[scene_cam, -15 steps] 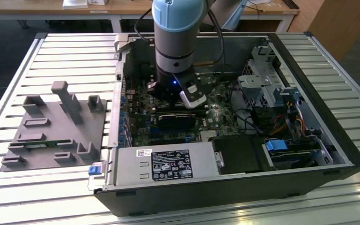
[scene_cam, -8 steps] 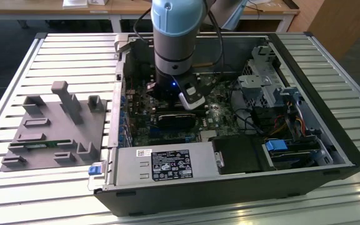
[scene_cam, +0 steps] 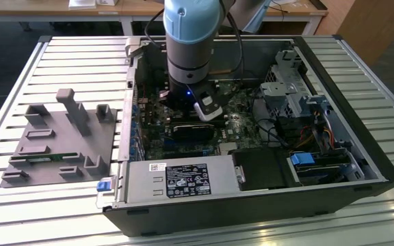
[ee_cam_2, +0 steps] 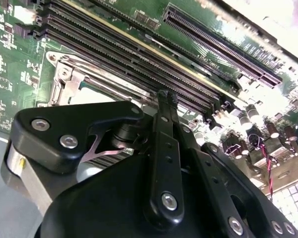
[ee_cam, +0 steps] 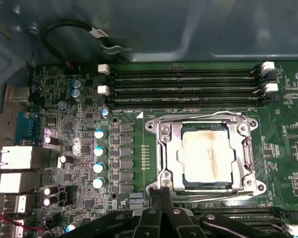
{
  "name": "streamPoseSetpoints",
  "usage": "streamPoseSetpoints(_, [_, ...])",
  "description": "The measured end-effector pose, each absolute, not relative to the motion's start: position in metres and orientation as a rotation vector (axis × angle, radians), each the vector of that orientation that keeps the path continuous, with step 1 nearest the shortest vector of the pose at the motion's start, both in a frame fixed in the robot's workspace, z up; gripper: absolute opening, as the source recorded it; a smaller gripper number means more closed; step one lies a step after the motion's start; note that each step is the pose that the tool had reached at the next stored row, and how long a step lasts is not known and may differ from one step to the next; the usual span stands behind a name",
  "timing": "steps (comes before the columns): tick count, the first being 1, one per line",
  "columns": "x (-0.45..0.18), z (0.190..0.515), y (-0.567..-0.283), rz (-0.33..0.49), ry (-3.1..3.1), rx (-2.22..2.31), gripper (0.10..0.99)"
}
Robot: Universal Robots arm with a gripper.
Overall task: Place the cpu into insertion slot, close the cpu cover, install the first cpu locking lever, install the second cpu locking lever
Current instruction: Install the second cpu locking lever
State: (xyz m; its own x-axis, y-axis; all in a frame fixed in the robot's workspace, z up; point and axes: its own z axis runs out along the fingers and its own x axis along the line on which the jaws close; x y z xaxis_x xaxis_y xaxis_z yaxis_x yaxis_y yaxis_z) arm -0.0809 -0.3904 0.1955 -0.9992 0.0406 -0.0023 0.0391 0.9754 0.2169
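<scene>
Black tool at cover's edge, silver cpu cover framing stained cpu

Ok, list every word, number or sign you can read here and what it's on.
Nothing reads legibly.
Black label on the power supply: print and symbols too small.
White sticker above it: blurred.
White markings on the circuit board: too small.
Tag on the black cable: blurred.

Above the cpu cover the way is open. Memory slots crowd its upper edge in the first wrist view, and capacitors stand at centre left. The case wall hems the board at the exterior view's left.
</scene>
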Motion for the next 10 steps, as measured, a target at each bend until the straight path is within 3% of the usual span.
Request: streamPoseSetpoints(10, [-0.0839,0.1936,-0.3899,0.376,3.112,0.063,0.106])
